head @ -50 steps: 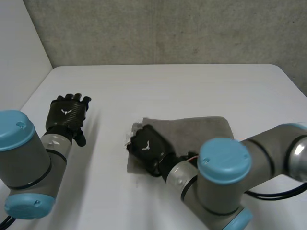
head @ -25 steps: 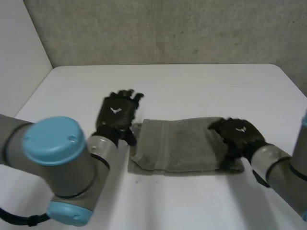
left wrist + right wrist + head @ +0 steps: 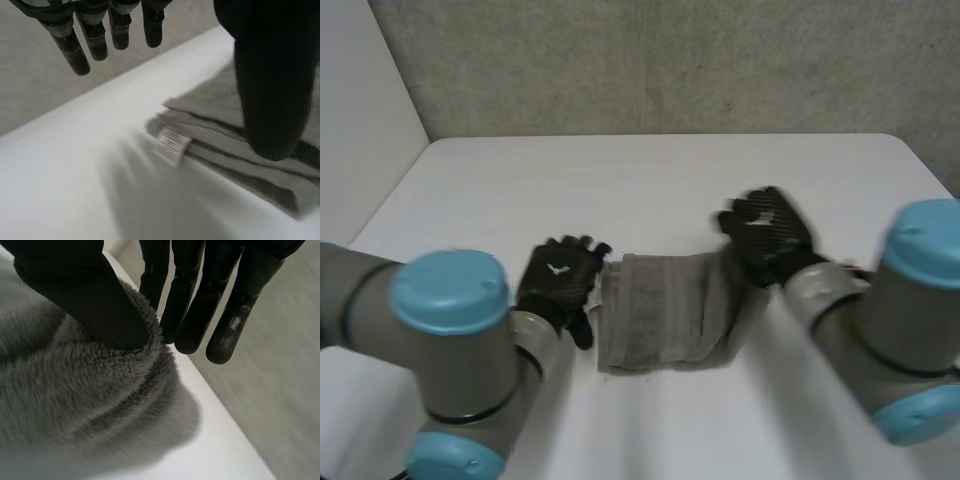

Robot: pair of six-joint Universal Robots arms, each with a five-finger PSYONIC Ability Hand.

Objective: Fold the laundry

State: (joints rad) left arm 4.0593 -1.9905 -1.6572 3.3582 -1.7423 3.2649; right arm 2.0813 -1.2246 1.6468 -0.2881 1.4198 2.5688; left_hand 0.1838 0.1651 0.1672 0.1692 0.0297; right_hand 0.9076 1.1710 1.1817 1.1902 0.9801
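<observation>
One towel (image 3: pixel 665 312) mid-frame on table (image 3: pixel 650 180); right hand (image 3: pixel 767 232) pinches its right end, lifted off table; left hand (image 3: pixel 558 285), fingers straight, just beside left edge.

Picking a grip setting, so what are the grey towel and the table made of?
Grey towel: probably cotton terry, matte; its fuzzy pile shows close up, and a white label is sewn at its edge. Table: smooth white top, perhaps laminate or painted board; even, no grain visible.

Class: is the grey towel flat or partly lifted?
Partly lifted: the right hand pinches one end of the towel up; the rest lies on the table.
</observation>
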